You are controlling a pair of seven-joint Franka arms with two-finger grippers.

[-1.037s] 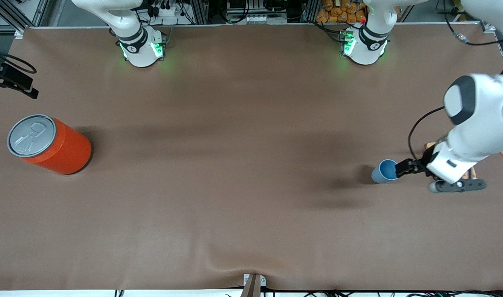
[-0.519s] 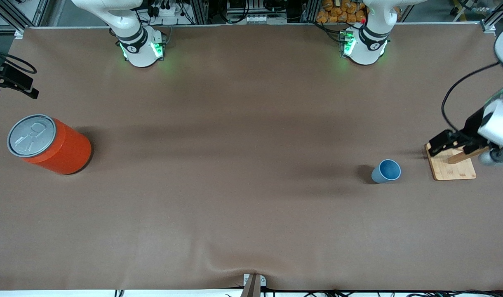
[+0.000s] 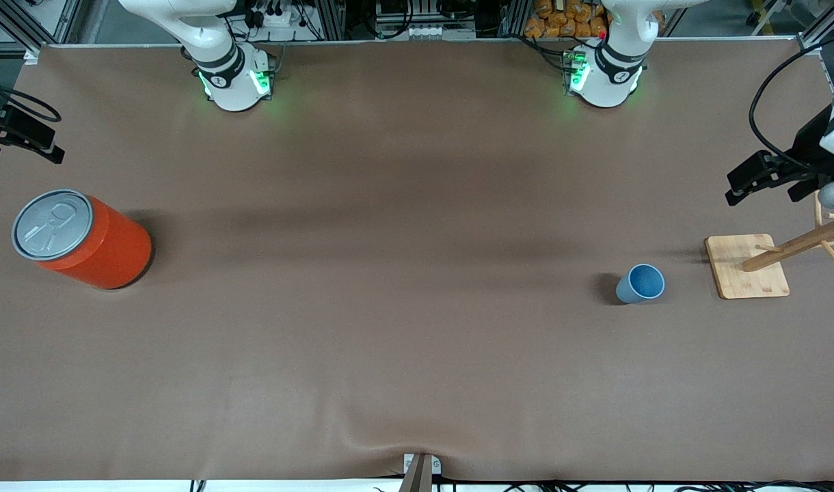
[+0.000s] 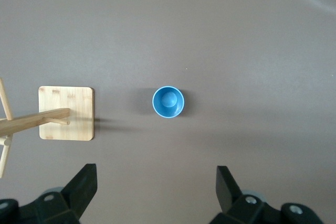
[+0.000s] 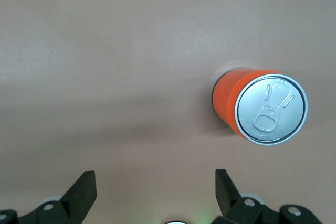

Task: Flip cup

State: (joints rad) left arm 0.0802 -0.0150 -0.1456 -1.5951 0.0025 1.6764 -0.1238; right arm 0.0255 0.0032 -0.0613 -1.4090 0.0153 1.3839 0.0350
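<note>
Cup (image 3: 641, 283) upright, mouth up, at 9 o'clock of wooden rack (image 3: 746, 266). Left gripper (image 4: 156, 192) spread, empty, high above. Right gripper (image 5: 155, 195) spread, waits over can (image 5: 261, 106). Risk: descending arm clips rack.

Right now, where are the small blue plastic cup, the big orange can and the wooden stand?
small blue plastic cup (image 3: 641, 283): front view, open mouth.
big orange can (image 3: 52, 225): front view, grey lid.
wooden stand (image 3: 738, 276): front view, square base.
</note>
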